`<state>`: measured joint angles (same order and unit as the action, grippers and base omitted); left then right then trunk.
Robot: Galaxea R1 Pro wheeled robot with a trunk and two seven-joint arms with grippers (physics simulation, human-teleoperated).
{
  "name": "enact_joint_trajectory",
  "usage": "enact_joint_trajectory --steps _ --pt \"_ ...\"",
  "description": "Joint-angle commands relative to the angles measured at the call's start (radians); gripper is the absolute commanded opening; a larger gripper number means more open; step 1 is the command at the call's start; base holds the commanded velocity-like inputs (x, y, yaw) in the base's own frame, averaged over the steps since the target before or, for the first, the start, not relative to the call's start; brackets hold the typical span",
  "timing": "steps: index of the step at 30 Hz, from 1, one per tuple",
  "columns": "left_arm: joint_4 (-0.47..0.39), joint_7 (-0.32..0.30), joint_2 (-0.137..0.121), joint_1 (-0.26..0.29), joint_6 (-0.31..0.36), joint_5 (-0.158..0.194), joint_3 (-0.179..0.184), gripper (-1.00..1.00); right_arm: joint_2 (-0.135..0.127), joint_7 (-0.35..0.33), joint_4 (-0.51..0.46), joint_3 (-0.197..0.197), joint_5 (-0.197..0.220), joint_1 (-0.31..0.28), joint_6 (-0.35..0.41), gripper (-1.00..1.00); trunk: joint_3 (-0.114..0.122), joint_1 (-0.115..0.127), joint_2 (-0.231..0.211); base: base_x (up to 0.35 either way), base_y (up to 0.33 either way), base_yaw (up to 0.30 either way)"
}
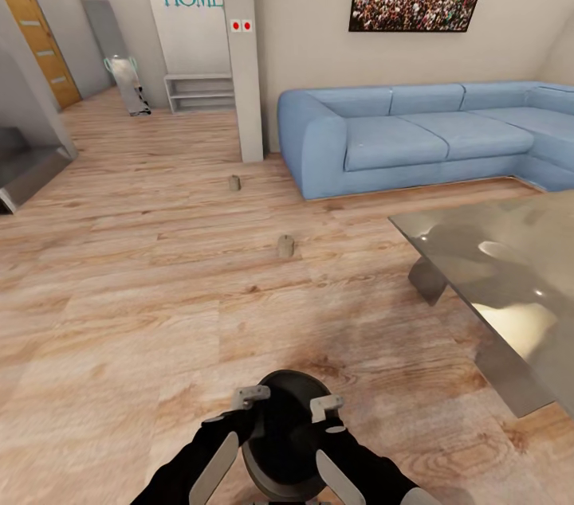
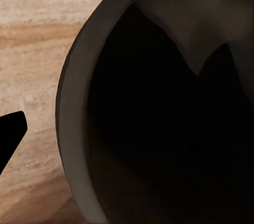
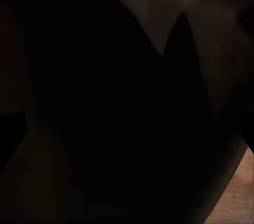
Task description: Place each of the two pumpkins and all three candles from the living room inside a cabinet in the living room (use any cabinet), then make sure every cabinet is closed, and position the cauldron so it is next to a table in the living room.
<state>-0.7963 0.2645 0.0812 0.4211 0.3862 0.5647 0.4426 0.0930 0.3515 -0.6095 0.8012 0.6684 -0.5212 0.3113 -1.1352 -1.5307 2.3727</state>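
Your cauldron (image 1: 287, 433), squat, matte black and wide-mouthed, sits low between both arms, left claw (image 1: 253, 396) and right claw (image 1: 327, 407) at its rim; neither pinches it. The tabletop (image 1: 510, 266) lies near, so that step looks unfinished. Two candles (image 1: 285, 246) wait on the floor (image 1: 119, 290).

Both arms low, wrists close (fingers open)

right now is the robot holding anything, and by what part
It looks like neither arm holds the black pot, the left gripper and right gripper at opposite sides of its rim. The fingers are not clamped.
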Motion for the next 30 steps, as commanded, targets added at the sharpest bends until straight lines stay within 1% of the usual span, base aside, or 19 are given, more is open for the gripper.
enact_joint_trajectory --steps 1,10,11,12,13,14,15,16,18,22,30 --pt "-0.002 0.01 -0.002 0.001 0.002 0.011 0.003 1.0 -0.001 0.008 -0.001 0.005 0.008 -0.001 0.001 1.0 -0.001 0.0 0.0 0.0 0.0 0.0" --pt "-0.004 0.012 -0.009 0.001 0.0 0.011 0.001 1.0 -0.001 0.007 0.0 -0.001 0.008 -0.001 -0.018 1.0 -0.001 0.0 0.0 0.0 0.0 0.0" --pt "-0.004 0.012 -0.01 0.001 -0.001 0.011 0.0 1.0 -0.001 0.007 0.0 -0.011 0.008 -0.002 -0.02 1.0 -0.001 0.0 0.0 0.0 0.0 0.0" --pt "-0.004 0.013 -0.014 0.001 -0.001 0.011 0.0 1.0 -0.001 0.007 0.0 -0.035 0.007 -0.001 -0.022 1.0 -0.001 0.0 0.0 0.0 0.0 0.0" --pt "-0.004 0.013 -0.015 0.001 -0.001 0.011 0.0 1.0 -0.001 0.007 0.0 -0.045 0.007 -0.001 -0.022 1.0 -0.001 0.0 0.0 0.0 0.0 0.0" --pt "-0.004 0.013 -0.018 0.001 -0.001 0.011 -0.001 1.0 -0.001 0.007 0.0 -0.065 0.007 -0.001 -0.023 1.0 -0.001 0.0 0.0 0.0 0.0 0.0" --pt "-0.004 0.013 -0.019 0.001 -0.001 0.011 -0.001 1.0 -0.001 0.005 0.0 -0.094 0.007 -0.001 -0.024 1.0 -0.001 0.0 0.0 0.0 0.0 0.0" --pt "-0.005 0.012 -0.02 0.001 -0.002 0.011 -0.001 1.0 -0.001 0.004 0.0 -0.108 0.006 -0.001 -0.024 1.0 -0.001 0.0 0.0 0.0 0.0 0.0" --pt "-0.01 0.012 -0.022 0.001 -0.002 0.011 -0.001 1.0 -0.001 0.004 0.001 -0.124 0.006 -0.001 -0.025 1.0 -0.001 0.0 0.0 0.0 0.0 0.0" --pt "-0.013 0.012 -0.023 0.001 -0.002 0.011 -0.001 1.0 -0.001 0.006 0.001 -0.134 0.006 -0.001 -0.038 1.0 -0.001 0.0 0.0 0.0 0.0 0.0" --pt "-0.014 0.013 -0.021 0.001 -0.002 0.011 -0.001 1.0 -0.001 0.007 0.002 -0.135 0.007 -0.001 -0.046 1.0 -0.001 0.0 0.0 0.0 0.0 0.0"
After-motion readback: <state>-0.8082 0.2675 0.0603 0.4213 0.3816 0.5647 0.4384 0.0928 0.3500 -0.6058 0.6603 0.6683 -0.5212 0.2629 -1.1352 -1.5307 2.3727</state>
